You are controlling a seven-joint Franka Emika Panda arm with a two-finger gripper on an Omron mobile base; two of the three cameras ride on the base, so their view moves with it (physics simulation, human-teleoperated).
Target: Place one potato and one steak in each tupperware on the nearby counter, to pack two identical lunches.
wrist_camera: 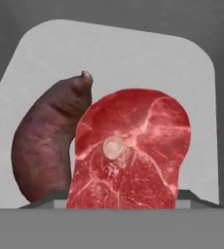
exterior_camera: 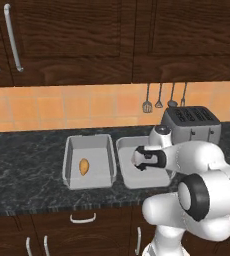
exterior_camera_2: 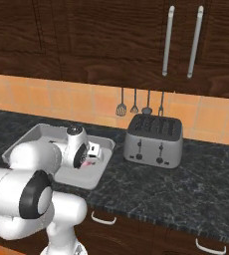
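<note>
A black-and-grey marbled counter (exterior_camera: pixel 27 150) runs below an orange tiled wall and dark wooden cupboards, with dark drawers and curved white handles under its front edge. A grey toaster (exterior_camera_2: pixel 154 141) stands at the back, just right of the tubs, and four utensils (exterior_camera_2: pixel 140 104) hang on the wall above it.

Two light grey tubs sit side by side, nearly touching. The left tub (exterior_camera: pixel 88 161) holds one orange-yellow potato (exterior_camera: pixel 84 166) lying near its middle, clear of the walls. The right tub (exterior_camera: pixel 132 176) lies under the robot's hand.

In the hand view, a red steak (wrist_camera: pixel 131 155) hangs right in front of the camera, between the fingers of the gripper (wrist_camera: pixel 122 202), which grips it. Behind it, a dark brownish potato (wrist_camera: pixel 48 141) lies on the right tub's floor (wrist_camera: pixel 143 58), just beside the steak on the left. The tub's rounded rim leaves bare floor on the far side.

The counter right of the toaster is open.
</note>
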